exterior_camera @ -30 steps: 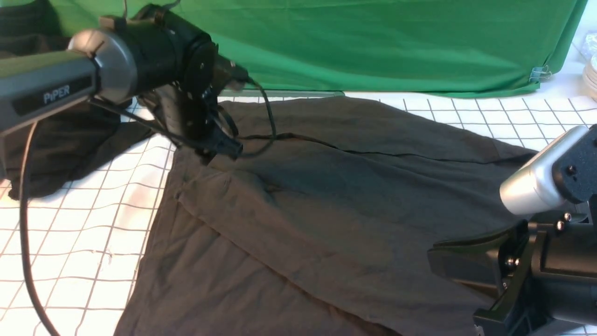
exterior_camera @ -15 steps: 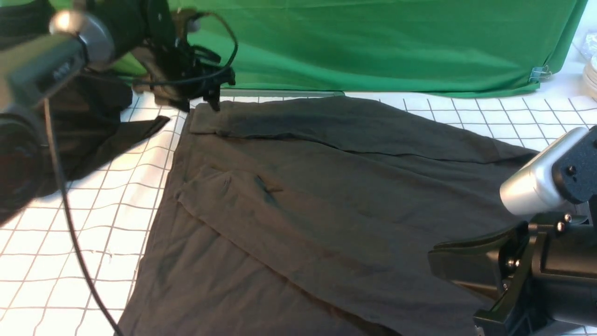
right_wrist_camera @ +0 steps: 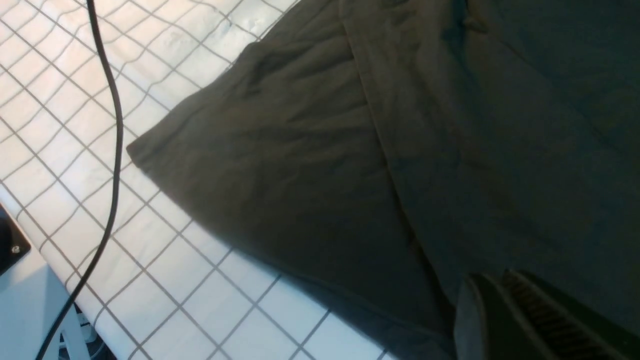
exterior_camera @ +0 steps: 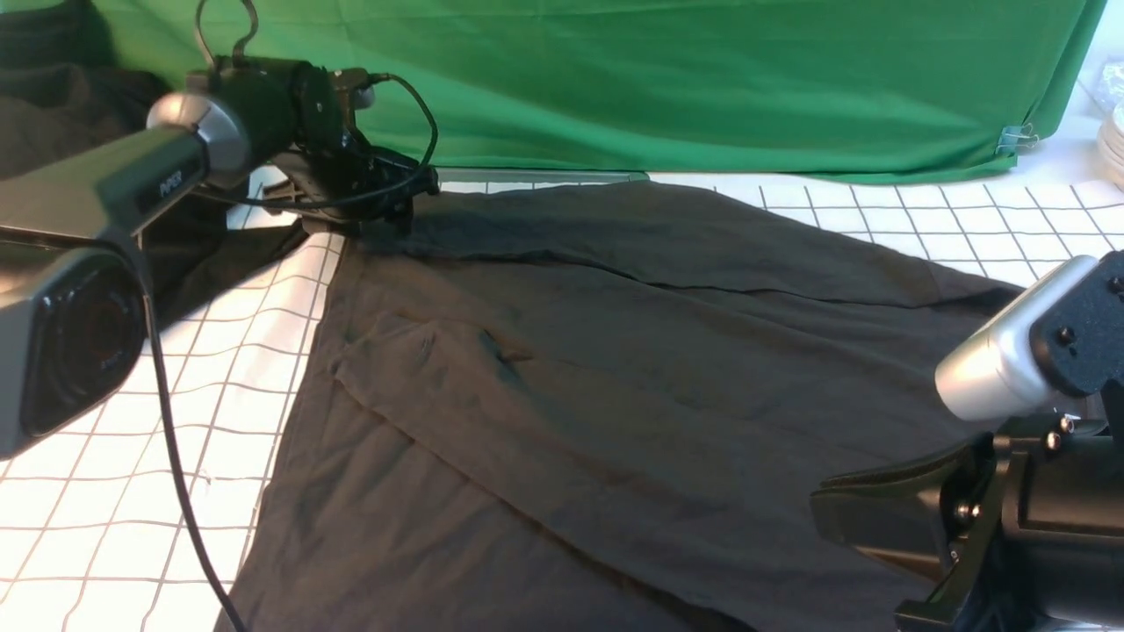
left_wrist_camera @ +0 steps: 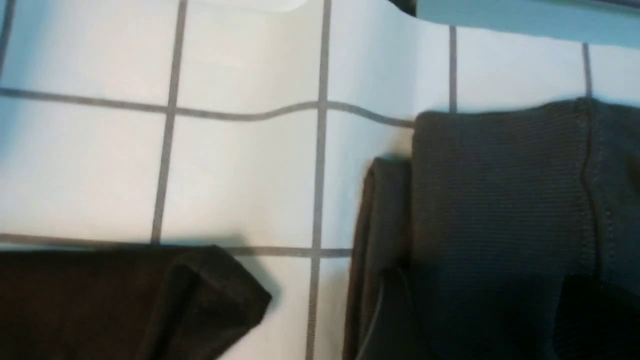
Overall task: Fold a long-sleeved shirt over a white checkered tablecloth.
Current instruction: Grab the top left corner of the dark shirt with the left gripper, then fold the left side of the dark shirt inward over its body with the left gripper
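The dark grey long-sleeved shirt lies spread on the white checkered tablecloth, one sleeve folded flat along its far edge. My left gripper is down at the far left end of that sleeve. In the left wrist view its dark fingers stand apart on either side of the ribbed cuff, so the left gripper is open. My right gripper hangs over the shirt's near right part. Its ridged fingers are pressed together with nothing in them, above the shirt.
A blacker heap of cloth lies at the far left; a corner of that heap reaches close to the cuff. The green backdrop hangs behind. The left arm's cable trails over the tablecloth. White plates sit far right.
The left arm went from above the shirt's upper left part to the far left corner and came down onto the cuff. The sleeve now lies flat. The right arm barely moved.
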